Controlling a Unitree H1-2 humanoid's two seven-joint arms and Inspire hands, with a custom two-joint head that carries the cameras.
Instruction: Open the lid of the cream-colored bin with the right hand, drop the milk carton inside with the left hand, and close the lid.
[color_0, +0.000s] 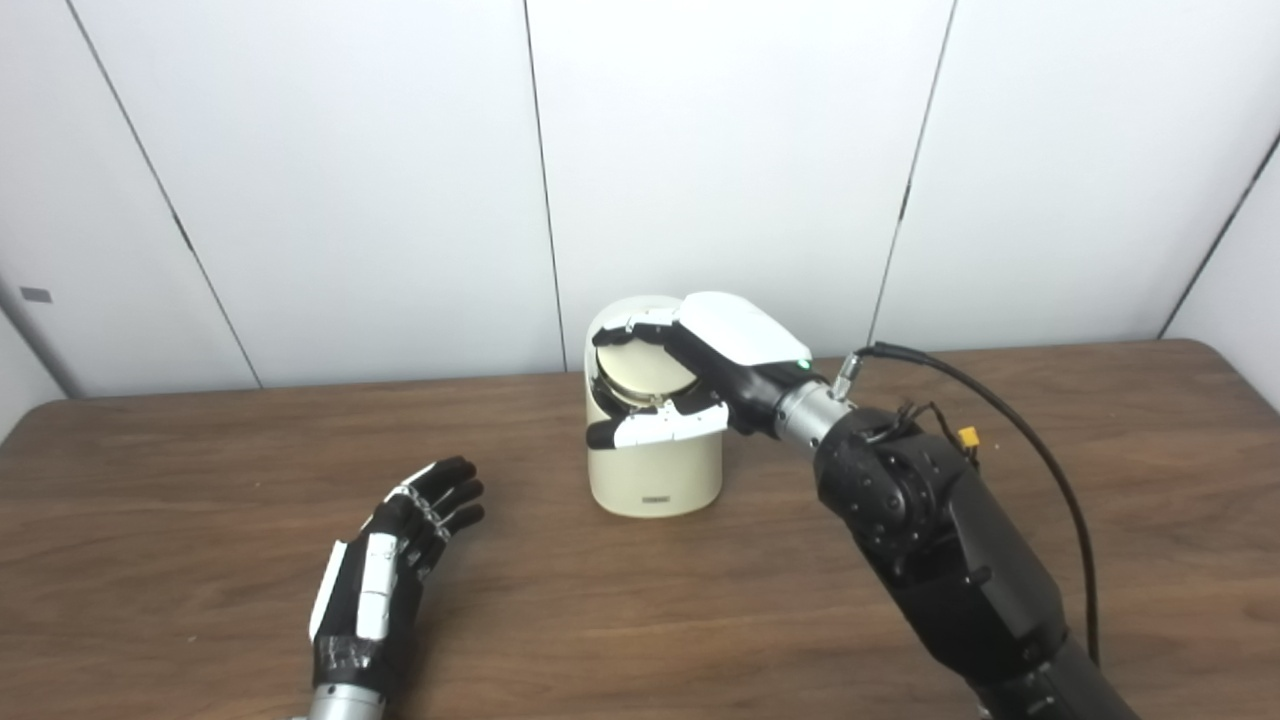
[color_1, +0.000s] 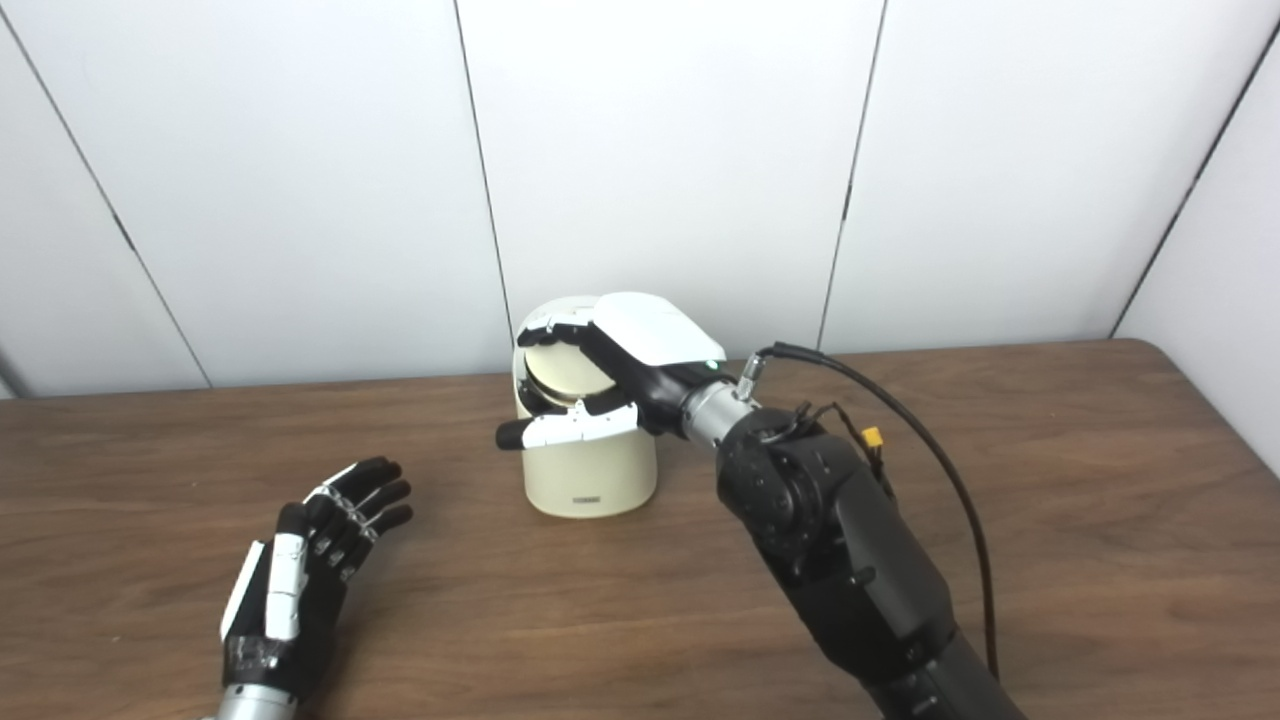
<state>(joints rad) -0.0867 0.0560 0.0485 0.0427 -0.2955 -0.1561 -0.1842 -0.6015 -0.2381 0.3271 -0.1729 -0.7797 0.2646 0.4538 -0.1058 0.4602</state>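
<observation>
- Left eye view: a cream bin stands upright on a brown table, toward its far edge, before a white panelled wall.
- The right hand reaches in from the lower right and rests across the top of the bin, its fingers curled over the far rim of the round lid and its thumb stretched along the near side, just under the lid's edge.
- The lid sits tilted toward the camera; whether it is lifted off its seat cannot be told.
- The left hand lies low over the table, well left of the bin and nearer the camera, fingers spread a little and holding nothing.
- A black cable loops from the right wrist back along the forearm.
- The carton does not show in this view.

- Right eye view: the same scene, with the bin a little left of centre.
- The right hand cups the bin's top, with the lid showing between fingers and thumb.
- The left hand is loosely open and empty above the table, well apart from the bin.
- The carton does not show here either.
</observation>
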